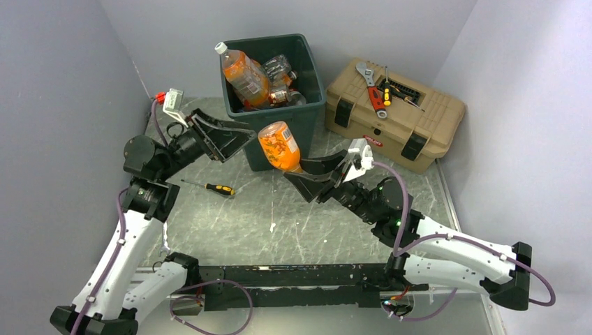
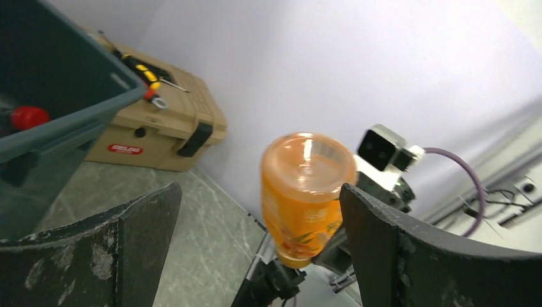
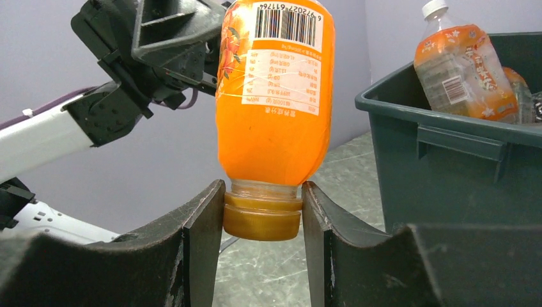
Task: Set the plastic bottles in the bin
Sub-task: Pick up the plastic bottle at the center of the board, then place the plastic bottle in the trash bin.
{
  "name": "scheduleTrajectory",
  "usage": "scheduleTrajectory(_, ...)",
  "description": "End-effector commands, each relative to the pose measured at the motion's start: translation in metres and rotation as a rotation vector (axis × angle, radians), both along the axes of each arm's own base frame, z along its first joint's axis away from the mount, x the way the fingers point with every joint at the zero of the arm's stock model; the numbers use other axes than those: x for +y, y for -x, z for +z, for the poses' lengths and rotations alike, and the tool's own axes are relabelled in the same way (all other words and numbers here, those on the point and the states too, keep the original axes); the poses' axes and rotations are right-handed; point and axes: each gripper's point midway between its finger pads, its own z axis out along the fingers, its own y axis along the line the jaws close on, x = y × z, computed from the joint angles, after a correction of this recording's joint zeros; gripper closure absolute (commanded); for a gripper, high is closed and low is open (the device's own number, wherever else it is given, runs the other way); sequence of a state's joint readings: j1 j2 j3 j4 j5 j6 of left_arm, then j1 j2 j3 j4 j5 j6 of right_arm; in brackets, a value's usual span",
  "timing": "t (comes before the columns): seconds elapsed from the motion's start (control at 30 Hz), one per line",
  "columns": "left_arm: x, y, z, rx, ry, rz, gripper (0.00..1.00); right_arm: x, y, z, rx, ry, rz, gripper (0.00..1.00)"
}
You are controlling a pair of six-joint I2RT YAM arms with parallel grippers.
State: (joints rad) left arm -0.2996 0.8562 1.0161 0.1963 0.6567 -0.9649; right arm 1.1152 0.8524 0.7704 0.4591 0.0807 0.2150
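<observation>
Overhead and wrist views share the upturned bottle (image 1: 279,144).

We see two robot arms, the left arm (image 1: 119,255) and the right arm (image 1: 457,252), with white shells on the long links and round black joints. A purple cable (image 1: 401,209) loops along each. The left gripper (image 1: 239,145) and right gripper (image 1: 299,169) have broad black fingers (image 2: 128,249), scuffed grey inside. A black rail (image 1: 293,276) joins the bases.

Even soft light — soft, faint shadows
</observation>
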Motion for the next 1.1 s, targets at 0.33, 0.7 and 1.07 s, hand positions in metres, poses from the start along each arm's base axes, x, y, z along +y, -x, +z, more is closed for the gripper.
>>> scheduleTrajectory(0.33,-0.061,0.049,0.008,-0.200,-0.106,-0.208,0.00,0.023,0.006,0.031,-0.003,-0.099,0.094,1.00)
scheduleTrajectory(0.7,-0.070,0.034,0.000,-0.197,-0.149,-0.185,0.15,0.010,0.012,0.036,-0.040,-0.088,0.085,1.00)
scheduleTrajectory(1.07,-0.070,-0.011,0.062,-0.336,-0.191,0.016,0.94,-0.026,0.011,0.025,0.032,-0.005,-0.003,0.00)
